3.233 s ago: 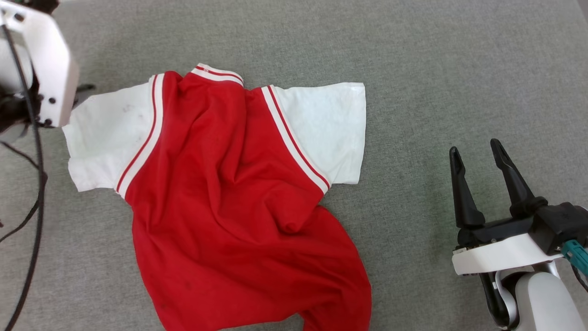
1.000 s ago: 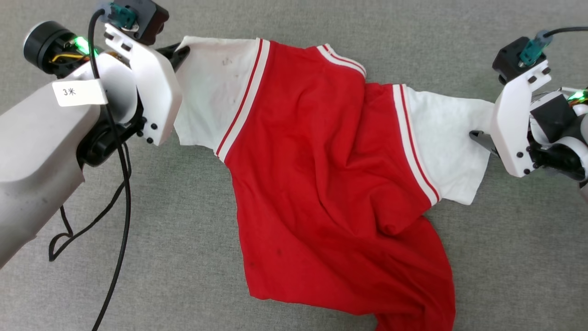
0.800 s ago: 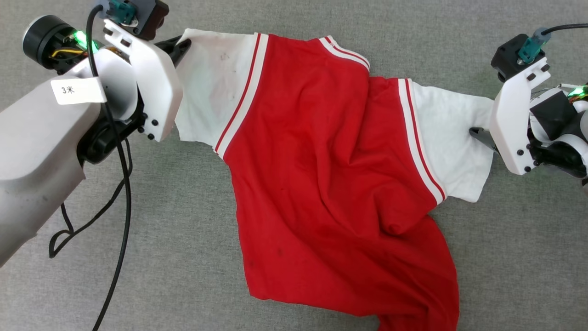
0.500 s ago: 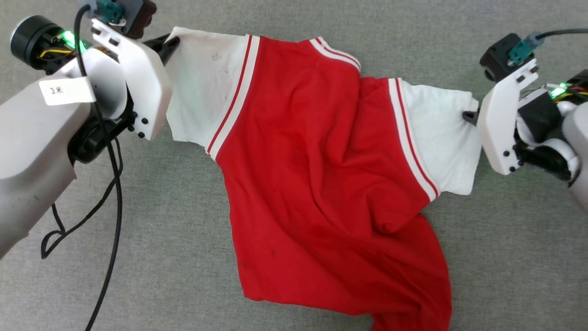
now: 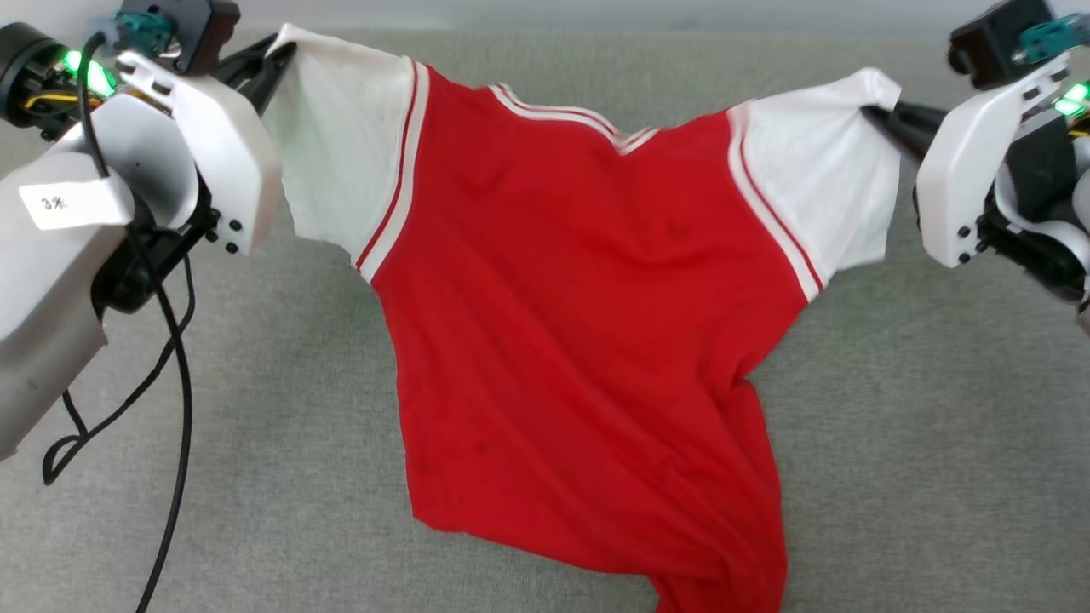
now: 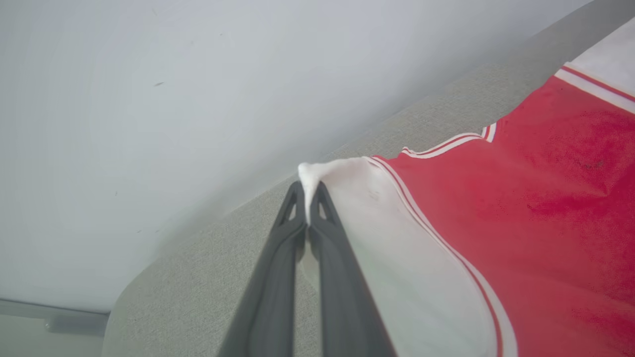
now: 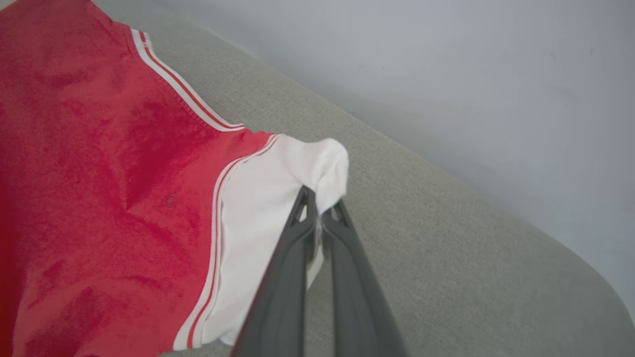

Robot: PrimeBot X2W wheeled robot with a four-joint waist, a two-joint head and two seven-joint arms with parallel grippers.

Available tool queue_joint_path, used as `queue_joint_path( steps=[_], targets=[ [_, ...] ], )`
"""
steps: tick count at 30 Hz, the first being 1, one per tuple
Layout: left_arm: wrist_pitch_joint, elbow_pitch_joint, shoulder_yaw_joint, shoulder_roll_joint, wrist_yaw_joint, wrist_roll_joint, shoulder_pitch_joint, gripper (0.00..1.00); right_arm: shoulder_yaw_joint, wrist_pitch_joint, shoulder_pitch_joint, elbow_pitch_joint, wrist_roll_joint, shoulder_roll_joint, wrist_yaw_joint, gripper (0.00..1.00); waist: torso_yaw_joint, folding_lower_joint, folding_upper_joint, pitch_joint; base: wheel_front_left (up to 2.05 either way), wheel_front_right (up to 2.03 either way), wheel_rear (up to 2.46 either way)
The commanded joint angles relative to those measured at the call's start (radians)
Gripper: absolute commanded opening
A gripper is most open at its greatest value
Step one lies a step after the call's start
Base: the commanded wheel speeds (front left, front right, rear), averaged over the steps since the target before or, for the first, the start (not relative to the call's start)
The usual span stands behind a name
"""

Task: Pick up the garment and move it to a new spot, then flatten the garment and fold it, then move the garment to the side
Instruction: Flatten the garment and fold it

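Garment stretched wide
My left hand clamps its ten-o'clock sleeve, my right hand its two-o'clock sleeve.

The garment hangs stretched between 2 grippers: the left gripper pinches 1 white sleeve corner, the right gripper the other. Its red body trails onto the grey worktop.

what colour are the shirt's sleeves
White sleeves, red-and-white striped trim at the seams; clearest in the head view.
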Motion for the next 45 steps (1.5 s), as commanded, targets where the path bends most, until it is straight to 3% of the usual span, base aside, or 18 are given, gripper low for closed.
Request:
queue_joint_path(
  steps=[1, 12, 24, 30, 36, 40, 45],
  targets=[
    [-0.019, -0.012, 0.007, 0.009, 0.014, 0.009, 0.018, 0.0, -0.013, -0.03, -0.009, -0.004, -0.003, -0.009, -0.002, 0.0, -0.014, -0.0001, 0.0, -0.055, 0.0, 0.0, 0.0],
    [-0.111, -0.113, 0.051, 0.072, 0.084, 0.046, 0.002, 0.0, -0.145, -0.154, 0.034, -0.05, -0.053, -0.03, -0.002, 0.0, -0.019, -0.0001, 0.0, -0.189, 0.0, 0.0, 0.0],
    [-0.136, -0.164, 0.112, 0.11, 0.116, 0.053, -0.073, 0.0, -0.33, -0.14, 0.021, -0.155, -0.147, -0.016, -0.002, 0.0, -0.019, -0.0001, 0.0, -0.229, 0.0, 0.0, 0.0],
    [-0.138, -0.148, 0.14, 0.093, 0.112, 0.065, -0.145, 0.0, -0.405, -0.099, -0.053, -0.206, -0.216, 0.007, -0.002, 0.0, -0.027, -0.0001, 0.0, -0.167, 0.0, 0.0, 0.0],
    [-0.146, -0.089, 0.177, 0.044, 0.098, 0.085, -0.266, 0.0, -0.45, -0.069, -0.2, -0.183, -0.289, 0.033, -0.002, 0.0, -0.029, -0.0001, 0.0, -0.045, 0.0, 0.0, 0.0],
    [-0.148, -0.042, 0.192, 0.015, 0.08, 0.098, -0.342, 0.0, -0.453, -0.066, -0.295, -0.148, -0.328, 0.038, -0.002, 0.0, -0.03, -0.0001, 0.0, 0.025, 0.0, 0.0, 0.0],
    [-0.175, 0.101, 0.218, -0.038, 0.025, 0.133, -0.504, 0.0, -0.453, -0.095, -0.479, -0.055, -0.386, 0.054, -0.002, 0.0, -0.036, -0.0001, 0.0, 0.129, 0.0, 0.0, 0.0]
  ],
)
